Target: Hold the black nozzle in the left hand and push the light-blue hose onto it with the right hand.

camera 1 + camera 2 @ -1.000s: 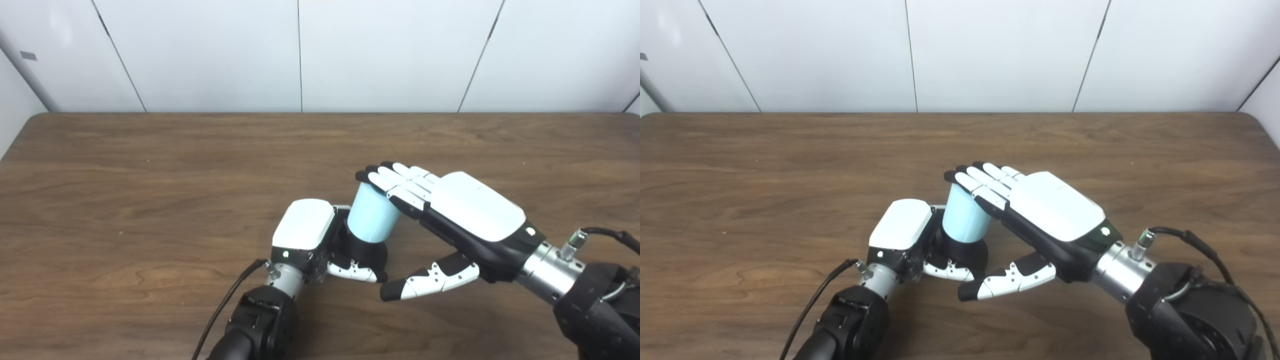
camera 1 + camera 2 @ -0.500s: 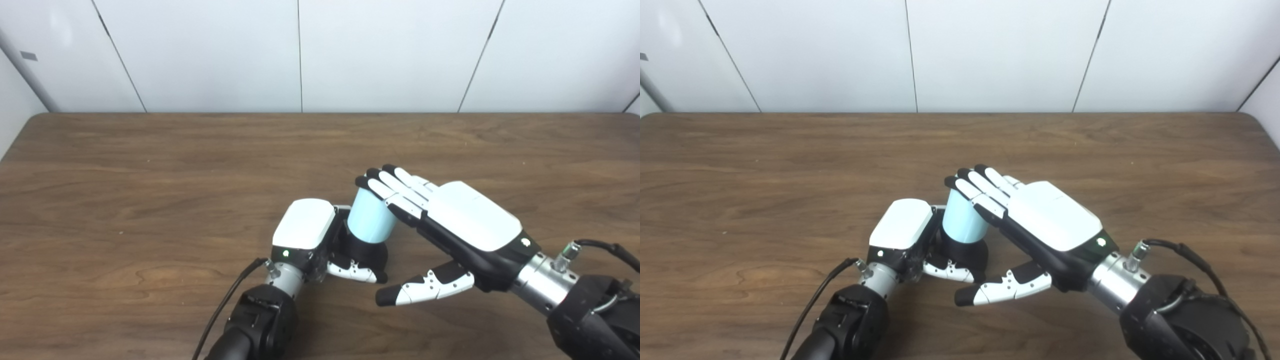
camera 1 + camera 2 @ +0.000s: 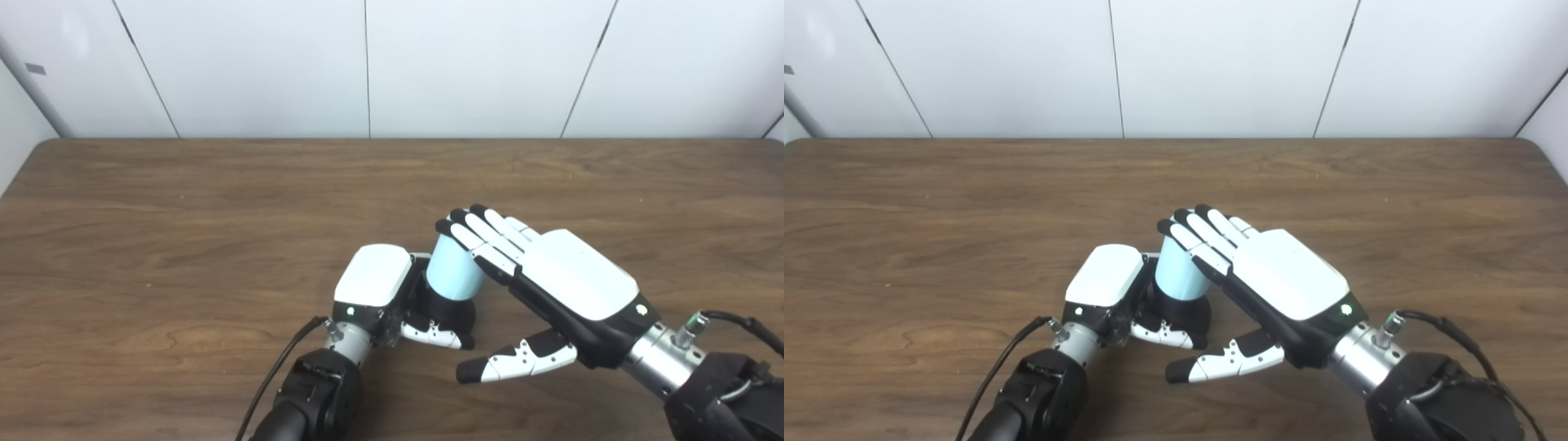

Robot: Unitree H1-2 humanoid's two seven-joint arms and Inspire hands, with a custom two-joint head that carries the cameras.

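the black nozzle (image 3: 444,309) is gripped by the left robot hand (image 3: 375,283) just above the table (image 3: 153,245), fingers curled around it. the light-blue hose (image 3: 453,269) is seated in the nozzle, tilted. the right robot hand (image 3: 569,282) is spread flat, its fingers (image 3: 474,229) laid over the hose's upper end.

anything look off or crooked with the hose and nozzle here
Slightly. The light-blue hose sits in the black nozzle but leans, its top tipped away from the left hand that grips the nozzle. The right hand presses flat on the hose's top with fingers straight, not wrapped. No damage shows.
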